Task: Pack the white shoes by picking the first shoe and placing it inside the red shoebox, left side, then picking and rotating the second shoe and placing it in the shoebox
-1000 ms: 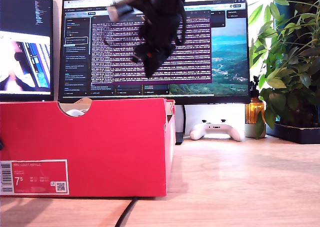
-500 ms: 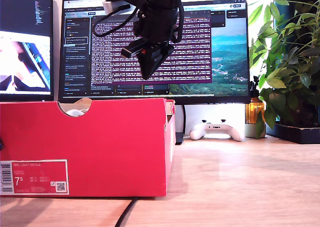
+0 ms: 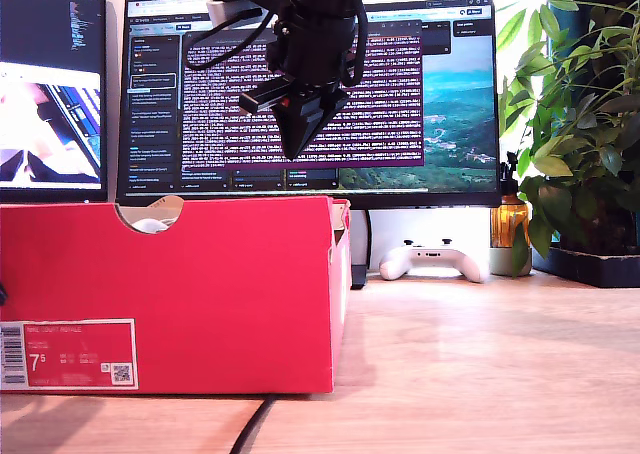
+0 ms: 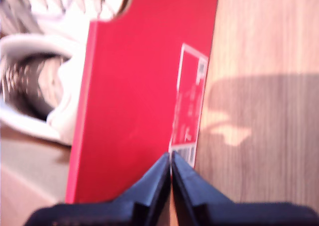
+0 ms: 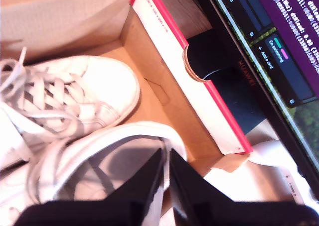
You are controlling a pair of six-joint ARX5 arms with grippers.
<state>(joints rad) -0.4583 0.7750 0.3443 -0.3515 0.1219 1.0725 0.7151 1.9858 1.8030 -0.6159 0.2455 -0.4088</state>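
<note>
Red shoebox (image 3: 170, 294), lower left of the exterior view, holds both white shoes (image 5: 75, 101), lying side by side with toes pointing opposite ways. My second gripper (image 5: 167, 159), fingers pressed together, empty, hangs over the nearer shoe's opening. My first gripper (image 4: 171, 161), likewise closed and empty, is above the box's labelled outer wall.

The support surface is a light wooden desk (image 3: 470, 374). Resting directly on it: the red shoebox (image 3: 200, 294) at the exterior view's left, a white game controller (image 3: 435, 259) farther back, an amber bottle (image 3: 509, 224), and a dark planter tray (image 3: 590, 266) at the exterior view's right. A black cable (image 3: 252, 429) runs across the front edge.
</note>
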